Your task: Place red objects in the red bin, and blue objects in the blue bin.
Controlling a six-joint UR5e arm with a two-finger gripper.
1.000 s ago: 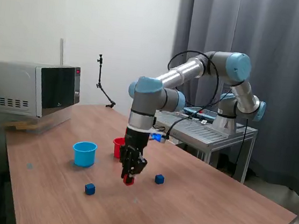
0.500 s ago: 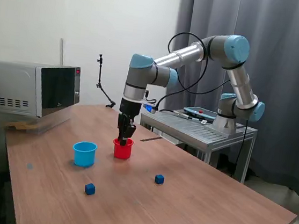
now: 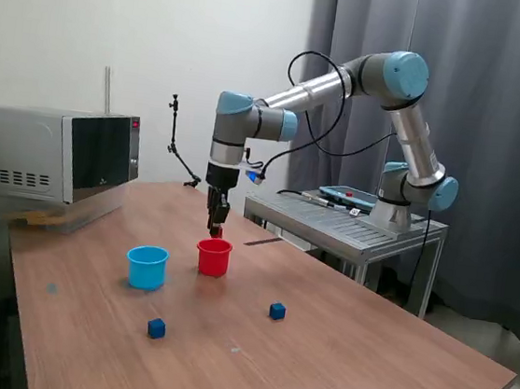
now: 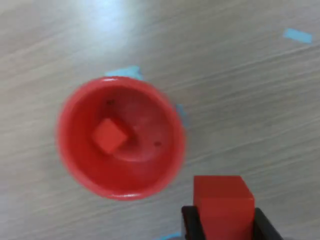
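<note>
My gripper [image 3: 215, 231] hangs just above the red bin [image 3: 213, 257], shut on a red cube [image 4: 222, 205] held between its black fingers [image 4: 189, 225]. In the wrist view the red bin [image 4: 75, 165] lies below, with another red cube [image 4: 109, 135] resting on its floor. The held cube sits over the table beside the rim in that view, not over the opening. The light-blue bin [image 3: 147, 266] stands to the exterior view's left of the red one. Two dark blue cubes lie on the table nearer the front: one blue cube [image 3: 156, 328] and another blue cube [image 3: 277, 311].
A microwave [image 3: 53, 154] stands at the table's back left in the exterior view. A metal side table [image 3: 350, 225] holds the arm's base at the right. A thin black stand [image 3: 178, 152] rises by the wall. Small blue tape marks [image 4: 298, 35] dot the tabletop.
The gripper carried the red cube from low over the table near the front up and back to a spot over the red bin, rising a little in the last half second.
</note>
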